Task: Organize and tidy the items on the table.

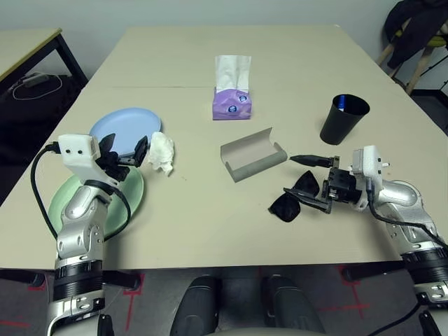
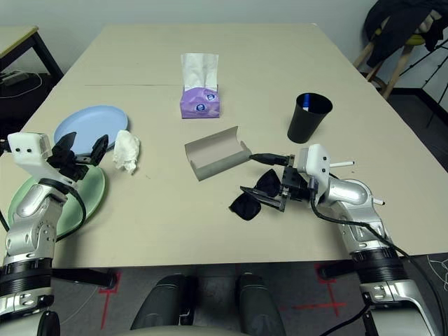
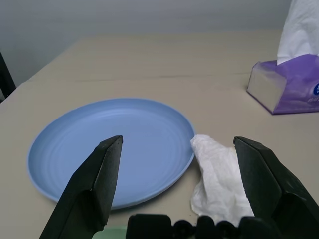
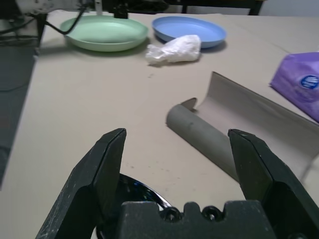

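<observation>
On the desk, we are poising our open right hand over the sunglasses: light, rigid, slippery-lensed, best pinched at the frame; left hand open.

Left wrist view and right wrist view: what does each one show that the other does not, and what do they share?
Left wrist view alone: the open left tool hovering before the blue plate, and a white tissue rising from the tissue box.

Right wrist view alone: the open right tool, the open grey glasses case, a dark lens of the sunglasses below that tool, and the green plate.

Both: the blue plate, the crumpled tissue beside it, the purple tissue box and the beige table.
</observation>
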Tool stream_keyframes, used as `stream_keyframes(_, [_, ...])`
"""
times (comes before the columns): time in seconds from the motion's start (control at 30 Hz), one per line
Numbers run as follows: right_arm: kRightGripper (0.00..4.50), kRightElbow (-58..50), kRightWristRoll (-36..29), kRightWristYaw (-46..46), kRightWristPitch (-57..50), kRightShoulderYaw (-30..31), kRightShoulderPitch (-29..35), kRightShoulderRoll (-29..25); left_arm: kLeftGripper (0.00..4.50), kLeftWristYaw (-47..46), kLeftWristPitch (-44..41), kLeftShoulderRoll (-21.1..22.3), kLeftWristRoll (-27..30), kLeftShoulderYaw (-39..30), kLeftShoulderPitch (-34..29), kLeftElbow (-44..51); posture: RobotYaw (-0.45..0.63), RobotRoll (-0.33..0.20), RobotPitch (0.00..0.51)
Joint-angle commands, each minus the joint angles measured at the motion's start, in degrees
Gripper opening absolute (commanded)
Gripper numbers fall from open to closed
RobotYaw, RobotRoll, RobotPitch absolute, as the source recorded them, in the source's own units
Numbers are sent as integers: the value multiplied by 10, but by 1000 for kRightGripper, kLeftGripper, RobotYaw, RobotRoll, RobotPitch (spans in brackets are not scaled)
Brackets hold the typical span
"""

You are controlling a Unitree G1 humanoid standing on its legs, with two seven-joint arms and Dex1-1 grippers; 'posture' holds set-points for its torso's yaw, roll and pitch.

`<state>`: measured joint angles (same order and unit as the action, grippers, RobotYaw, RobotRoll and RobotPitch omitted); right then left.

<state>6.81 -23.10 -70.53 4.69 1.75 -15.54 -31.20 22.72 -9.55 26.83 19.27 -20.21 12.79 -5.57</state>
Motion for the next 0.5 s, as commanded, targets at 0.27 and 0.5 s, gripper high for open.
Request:
stream_keyframes(0.27, [4473,-18,11,-18,8,13,2,-5,4500,0,-108,107,7,-52,1,-11,83,0,94])
stream_keyframes(0.5, [4473,-21,17,-8,6,17,2,-1,4500,-36,-248,171,16,-98,13,-64,90,0,97])
